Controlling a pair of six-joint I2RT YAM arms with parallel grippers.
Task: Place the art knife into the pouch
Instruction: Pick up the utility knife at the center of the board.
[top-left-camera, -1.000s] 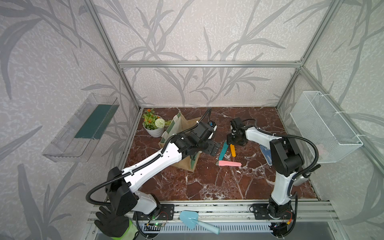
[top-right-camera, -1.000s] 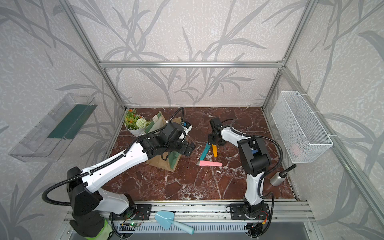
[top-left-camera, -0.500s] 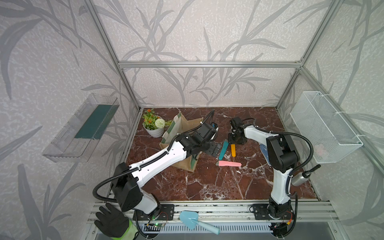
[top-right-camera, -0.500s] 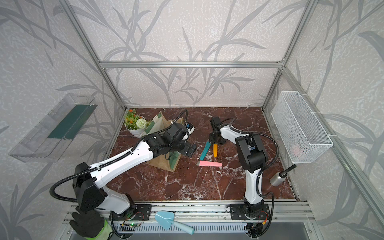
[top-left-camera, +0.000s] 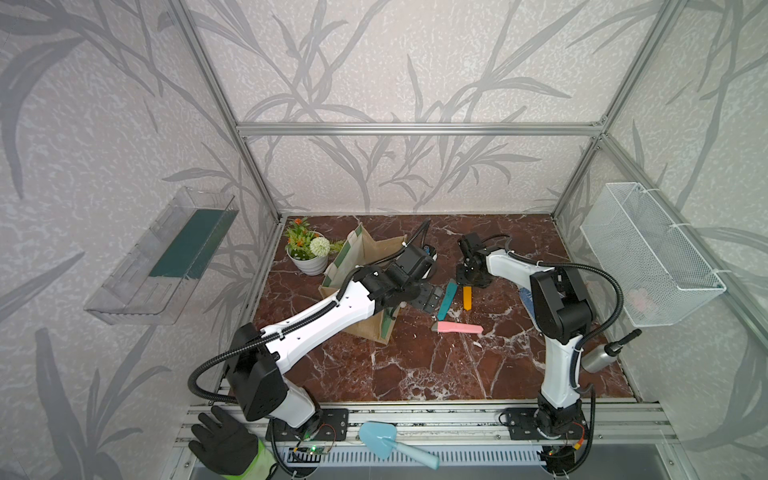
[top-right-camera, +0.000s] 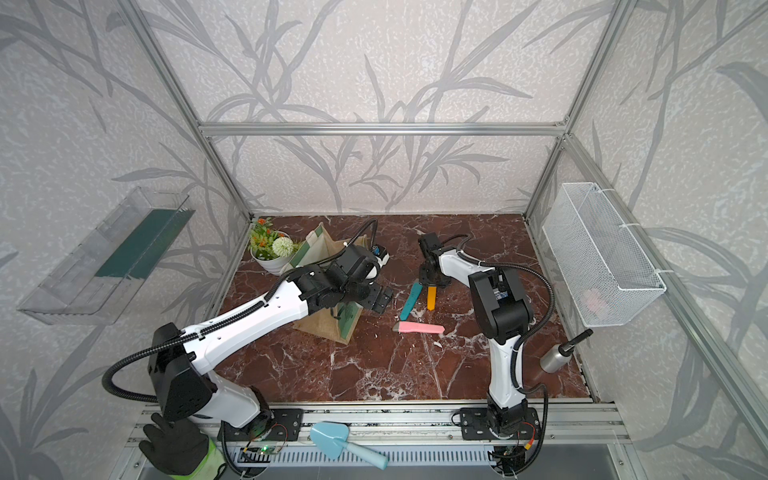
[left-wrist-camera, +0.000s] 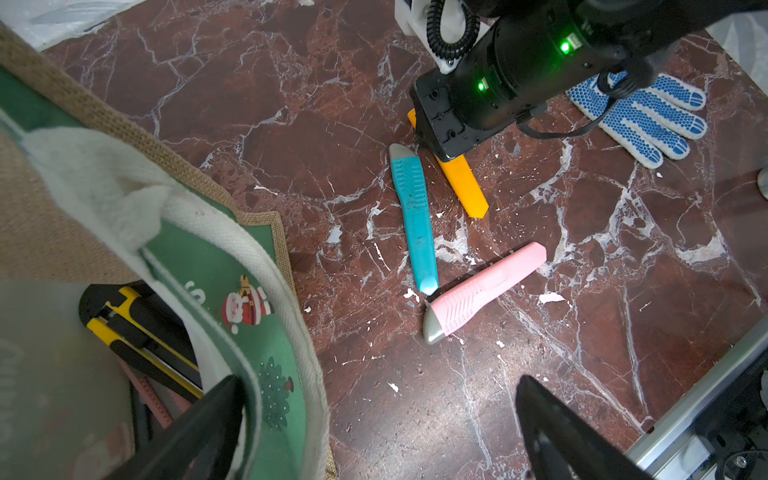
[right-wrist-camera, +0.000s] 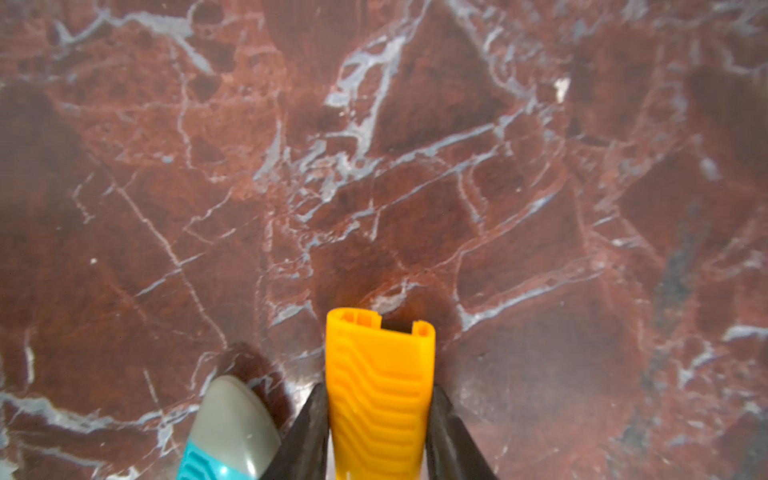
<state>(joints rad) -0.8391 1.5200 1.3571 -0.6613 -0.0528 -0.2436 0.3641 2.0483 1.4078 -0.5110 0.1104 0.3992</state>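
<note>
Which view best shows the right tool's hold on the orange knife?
Right wrist view: the orange knife sits close-up between the right tool's fingers, one against each side. Left wrist shows only its free end; both top views, a small sliver.

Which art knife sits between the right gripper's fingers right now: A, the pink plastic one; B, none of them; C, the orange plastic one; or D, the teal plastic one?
C: in the right wrist view the right gripper has its dark fingers against both sides of the orange plastic art knife, while the teal plastic knife lies beside it and the pink plastic knife lies apart on the marble.
</note>
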